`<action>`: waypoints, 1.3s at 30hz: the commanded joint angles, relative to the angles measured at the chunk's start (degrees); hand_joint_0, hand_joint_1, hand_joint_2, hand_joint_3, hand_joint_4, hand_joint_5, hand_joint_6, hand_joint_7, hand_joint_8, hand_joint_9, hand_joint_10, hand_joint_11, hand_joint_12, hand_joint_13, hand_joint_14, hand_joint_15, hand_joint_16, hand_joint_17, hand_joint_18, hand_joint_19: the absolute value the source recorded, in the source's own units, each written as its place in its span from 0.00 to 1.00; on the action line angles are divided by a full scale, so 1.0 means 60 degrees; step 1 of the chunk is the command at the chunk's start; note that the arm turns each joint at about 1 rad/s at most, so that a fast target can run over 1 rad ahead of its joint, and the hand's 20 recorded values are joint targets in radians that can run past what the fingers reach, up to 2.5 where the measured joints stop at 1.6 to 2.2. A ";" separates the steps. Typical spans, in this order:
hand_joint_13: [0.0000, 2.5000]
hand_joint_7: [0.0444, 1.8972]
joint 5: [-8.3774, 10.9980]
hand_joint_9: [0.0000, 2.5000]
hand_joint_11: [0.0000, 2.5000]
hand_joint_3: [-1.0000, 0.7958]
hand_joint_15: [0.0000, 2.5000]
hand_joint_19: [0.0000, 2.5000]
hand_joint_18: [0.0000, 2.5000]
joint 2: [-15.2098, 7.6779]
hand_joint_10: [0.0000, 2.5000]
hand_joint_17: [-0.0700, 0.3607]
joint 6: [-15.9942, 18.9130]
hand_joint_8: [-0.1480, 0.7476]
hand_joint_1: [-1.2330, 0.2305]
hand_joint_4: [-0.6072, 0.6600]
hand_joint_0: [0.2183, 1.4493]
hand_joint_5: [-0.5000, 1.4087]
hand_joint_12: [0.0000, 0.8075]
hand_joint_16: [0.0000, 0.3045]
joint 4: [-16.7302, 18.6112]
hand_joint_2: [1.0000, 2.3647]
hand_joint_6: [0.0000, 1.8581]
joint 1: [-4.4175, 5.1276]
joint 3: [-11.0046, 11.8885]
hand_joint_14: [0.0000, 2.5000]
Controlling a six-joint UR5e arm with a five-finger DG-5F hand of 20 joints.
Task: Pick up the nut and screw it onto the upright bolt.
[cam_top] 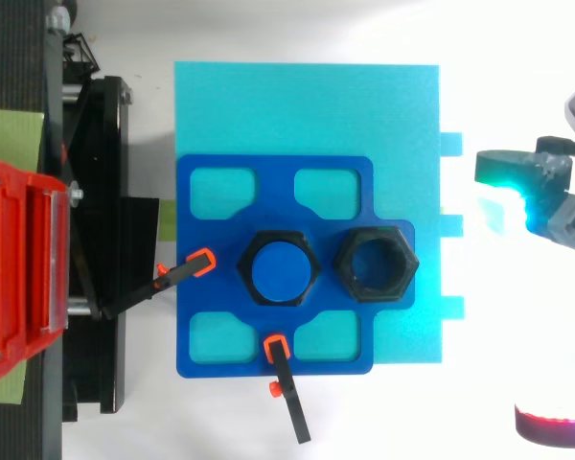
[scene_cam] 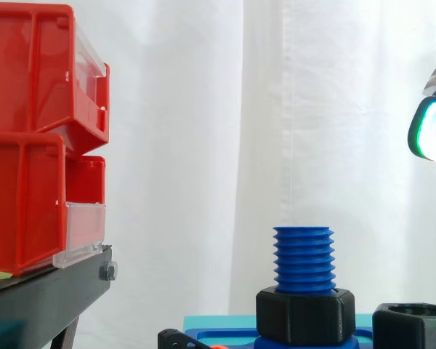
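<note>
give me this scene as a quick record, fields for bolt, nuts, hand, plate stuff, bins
bolt: blue bolt, upright on the blue plate
fitted nut: black fitted nut around the bolt's base, threads bare above it
loose nut: black loose nut lying flat on the plate beside the bolt, on the hand's side
hand: hand off to the right, higher than the bolt's top, holding nothing
clamps: two clamps, black with orange tips, at the plate's edges
bins: red bins stacked on a black stand, left
</note>
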 commanded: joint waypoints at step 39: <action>0.00 0.37 -0.0124 0.01 0.00 0.28 0.00 0.00 0.00 -0.1856 0.00 0.53 -0.1179 0.50 0.41 0.64 0.07 0.10 0.56 0.23 0.2266 0.00 0.27 -0.0517 0.0007 0.00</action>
